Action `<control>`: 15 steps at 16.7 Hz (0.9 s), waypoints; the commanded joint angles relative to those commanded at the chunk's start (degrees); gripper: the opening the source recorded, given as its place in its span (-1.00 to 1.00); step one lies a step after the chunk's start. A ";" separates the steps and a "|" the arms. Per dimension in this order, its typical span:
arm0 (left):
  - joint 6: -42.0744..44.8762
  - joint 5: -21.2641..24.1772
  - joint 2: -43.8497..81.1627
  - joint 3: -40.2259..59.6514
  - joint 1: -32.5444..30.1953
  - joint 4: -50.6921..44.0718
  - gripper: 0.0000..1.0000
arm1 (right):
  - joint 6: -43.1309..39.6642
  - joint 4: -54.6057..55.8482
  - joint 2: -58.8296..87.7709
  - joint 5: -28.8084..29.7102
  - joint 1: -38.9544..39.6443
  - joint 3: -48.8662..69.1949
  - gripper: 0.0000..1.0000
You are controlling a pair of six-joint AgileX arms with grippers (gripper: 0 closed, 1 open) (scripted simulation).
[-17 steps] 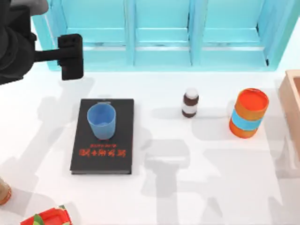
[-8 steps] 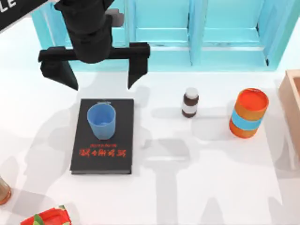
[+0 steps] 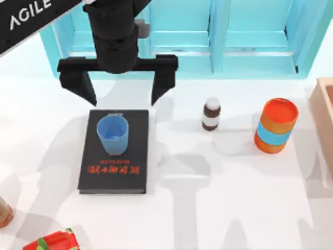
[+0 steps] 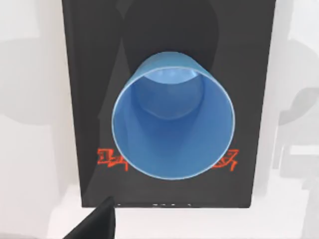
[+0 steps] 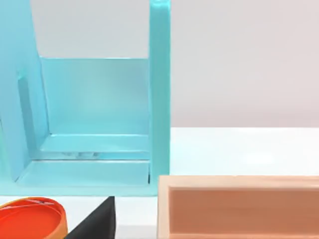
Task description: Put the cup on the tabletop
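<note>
Cup (image 3: 113, 134): light-blue, translucent and handleless, it stood upright on the far half of the black book, mouth up; in the left wrist view (image 4: 173, 128) it was seen from above, its rim overlapping the red lettering.
Black book (image 3: 114, 151): lay flat on the tabletop at the left of centre, red lettering (image 3: 113, 170) near its near edge.
Tabletop (image 3: 218, 208): plain white, bare at about 3 o'clock from the book.
Left gripper (image 3: 120, 92): hung above the table at 12 o'clock from the cup, over the book's far edge, its two fingers spread wide and pointing down, nothing between them; each fingertip stood outside the cup's width.
Left fingertip (image 4: 97, 223): one dark tip showed in the left wrist view, by the book's edge.
Right gripper: its finger state could not be told; one dark fingertip (image 5: 97, 221) showed in the right wrist view, beside the orange cylinder's rim.
Small brown bottle (image 3: 211, 114): white-capped, upright, at 3 o'clock from the cup.
Orange cylinder (image 3: 276, 125): blue-banded, upright, at 3 o'clock beyond the bottle.
Turquoise shelf unit (image 3: 208, 36): ran along the far edge.
Peach-coloured box (image 5: 239, 206): at the right edge.
</note>
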 joint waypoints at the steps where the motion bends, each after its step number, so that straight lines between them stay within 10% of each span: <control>1: 0.00 0.00 0.00 0.00 0.00 0.00 1.00 | 0.00 0.00 0.00 0.00 0.00 0.00 1.00; 15: 0.23 0.02 1.97 -19.78 0.21 21.75 1.00 | 0.00 0.00 0.00 0.00 0.00 0.00 1.00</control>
